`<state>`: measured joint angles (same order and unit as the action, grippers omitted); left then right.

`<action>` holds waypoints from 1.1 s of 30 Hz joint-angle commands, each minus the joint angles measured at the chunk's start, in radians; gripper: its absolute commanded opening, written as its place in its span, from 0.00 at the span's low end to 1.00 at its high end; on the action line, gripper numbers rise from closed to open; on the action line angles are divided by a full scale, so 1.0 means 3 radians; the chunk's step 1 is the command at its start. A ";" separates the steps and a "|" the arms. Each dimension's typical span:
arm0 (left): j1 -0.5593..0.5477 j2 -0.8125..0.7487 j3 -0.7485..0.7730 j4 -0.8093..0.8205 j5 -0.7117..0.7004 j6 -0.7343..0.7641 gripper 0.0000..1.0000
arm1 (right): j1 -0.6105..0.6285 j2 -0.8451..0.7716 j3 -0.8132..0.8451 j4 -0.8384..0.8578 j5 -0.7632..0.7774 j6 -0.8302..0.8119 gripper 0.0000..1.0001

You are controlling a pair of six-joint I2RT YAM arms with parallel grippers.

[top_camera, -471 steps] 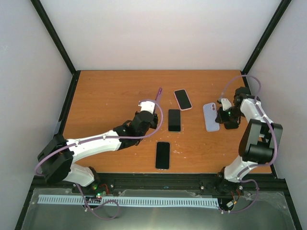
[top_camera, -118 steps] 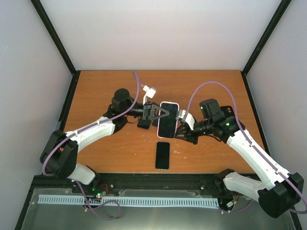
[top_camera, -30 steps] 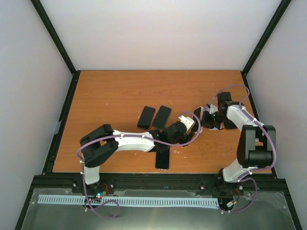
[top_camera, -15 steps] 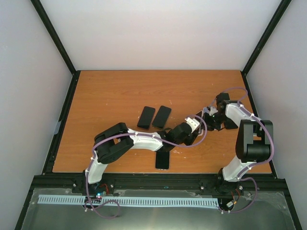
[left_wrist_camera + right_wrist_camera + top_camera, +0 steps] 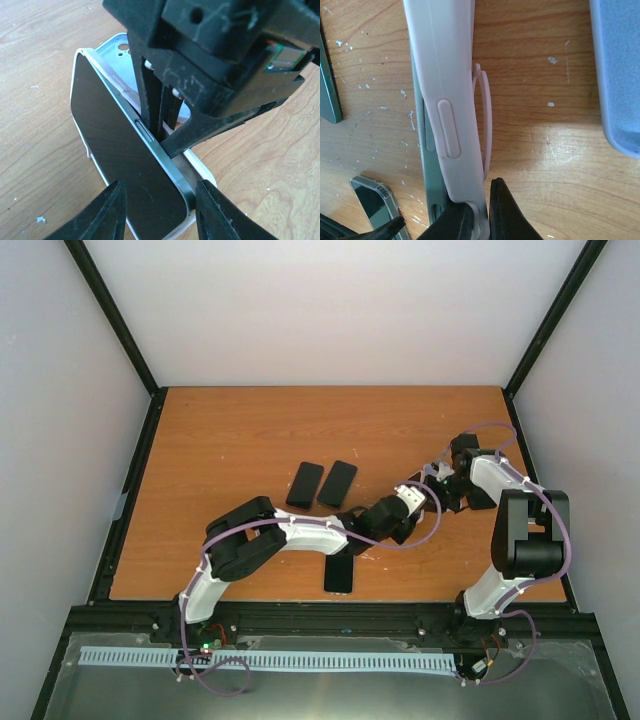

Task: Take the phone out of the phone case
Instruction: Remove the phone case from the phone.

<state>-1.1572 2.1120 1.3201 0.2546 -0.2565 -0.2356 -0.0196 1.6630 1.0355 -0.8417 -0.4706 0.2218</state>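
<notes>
Black-glass, silver-edged phone (image 5: 120, 160) tilts from its pale pink phone case (image 5: 445, 90); right tool (image 5: 477, 215) pinches the case; left tool (image 5: 159, 207) straddles phone, grip unclear.

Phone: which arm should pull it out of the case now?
Left, probably. The left pincer straddles the phone, whose end is tilted out of the case. The right pincer is busy, shut on the case's edge to hold it.

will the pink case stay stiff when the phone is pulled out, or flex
Probably flexes: the thin lip of the pink case bows outward beside the phone, suggesting soft walls. Likely light, so the right gripper pinching its long side probably anchors it.
</notes>
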 commanded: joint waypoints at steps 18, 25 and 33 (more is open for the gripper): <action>-0.0065 0.0191 0.0136 -0.0289 -0.1058 0.0505 0.27 | -0.0005 -0.0017 0.0013 0.0012 -0.0261 -0.0052 0.03; -0.0065 0.0286 0.0131 -0.0211 -0.1225 0.0783 0.24 | -0.0008 -0.0010 0.0005 0.0001 -0.0381 -0.0094 0.03; -0.0065 0.0438 0.0228 -0.0018 -0.1235 0.1065 0.13 | -0.0011 -0.0021 -0.0006 -0.0001 -0.0468 -0.0120 0.03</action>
<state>-1.1923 2.1975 1.3655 0.2661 -0.5491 0.0086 -0.0193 1.6672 1.0351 -0.7807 -0.5549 0.2138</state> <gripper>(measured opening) 0.161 0.073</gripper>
